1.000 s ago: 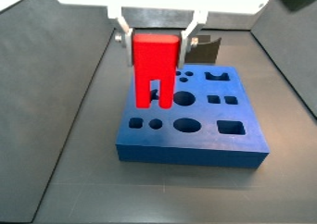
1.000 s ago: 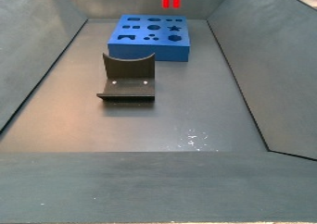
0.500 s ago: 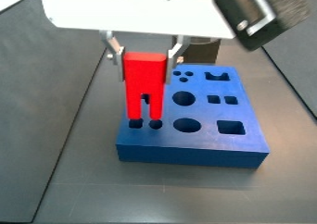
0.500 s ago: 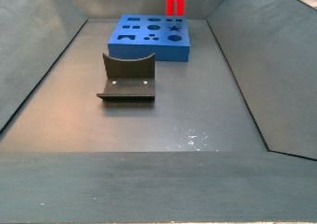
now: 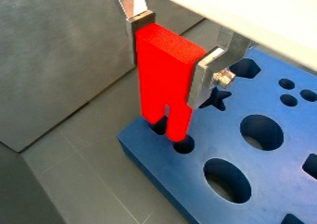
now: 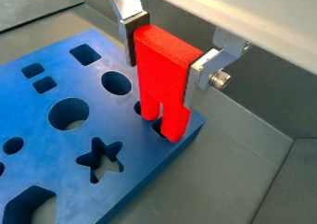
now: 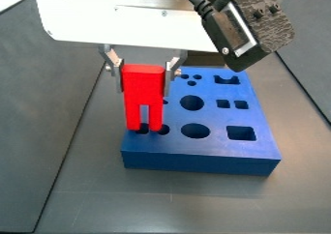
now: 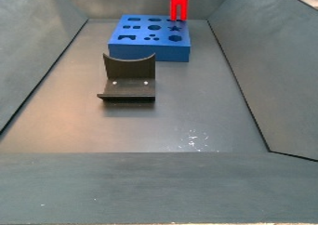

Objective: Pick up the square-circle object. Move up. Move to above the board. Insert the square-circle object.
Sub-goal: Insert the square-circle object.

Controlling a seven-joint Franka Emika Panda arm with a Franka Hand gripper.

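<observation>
The red block (image 5: 164,80) stands upright at a corner of the board (image 5: 247,186), its two prongs just off the holes there. A slight tilt or offset could jam the prongs on the hole edges. The gripper (image 5: 173,44) clamps the block's upper part between its plates.

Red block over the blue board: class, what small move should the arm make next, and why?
Probably a short sideways shift, to line the prongs up with the holes. The gripper holds the square-circle object upright at a corner of the board, and in both wrist views its two prongs are just off their holes, so it is not seated yet.
</observation>
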